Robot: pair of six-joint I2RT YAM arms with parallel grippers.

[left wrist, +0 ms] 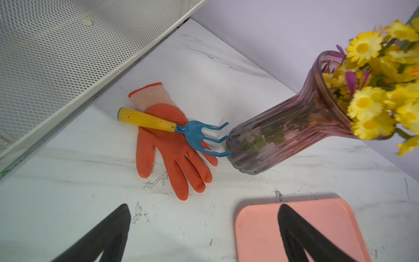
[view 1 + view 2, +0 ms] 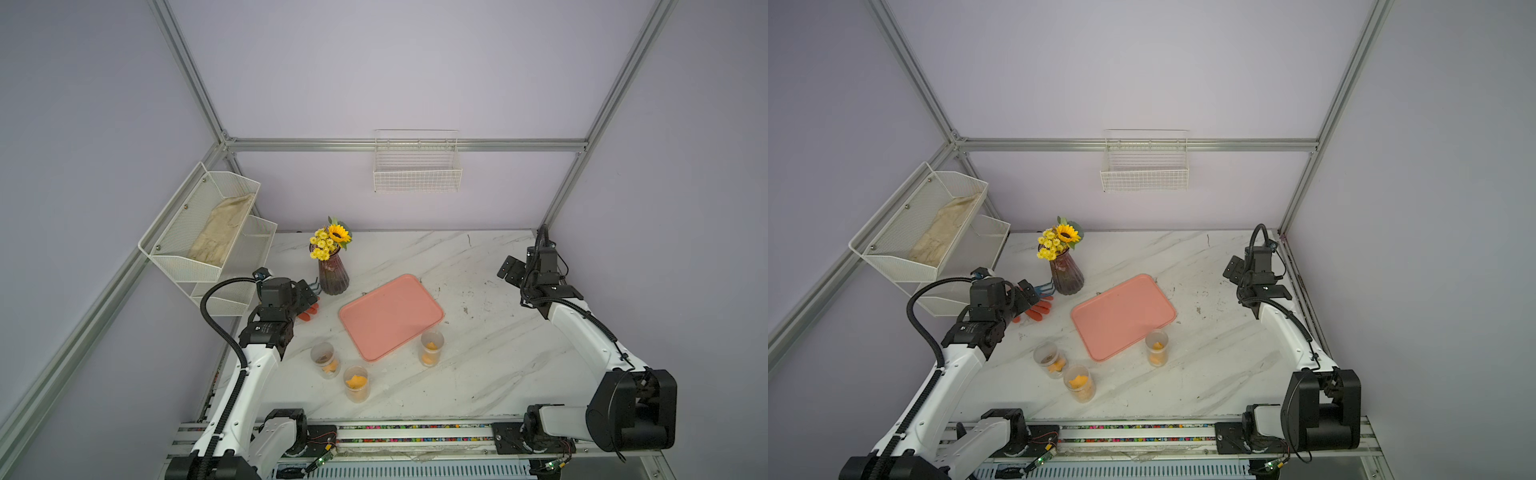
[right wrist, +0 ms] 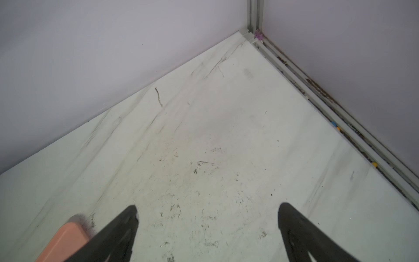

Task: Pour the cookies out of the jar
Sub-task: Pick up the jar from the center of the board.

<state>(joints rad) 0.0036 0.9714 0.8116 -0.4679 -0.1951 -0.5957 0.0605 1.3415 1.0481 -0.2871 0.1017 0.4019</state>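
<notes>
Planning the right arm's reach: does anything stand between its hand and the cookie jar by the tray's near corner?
Nothing visible does. Only bare tabletop lies between the open right hand and that jar; the pink tray sits just beside the line.

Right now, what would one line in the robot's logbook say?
stage: pour not started | left gripper: open, empty, by vase | right gripper: open, empty | jars: three upright, cookies inside | tray: no cookies
</notes>
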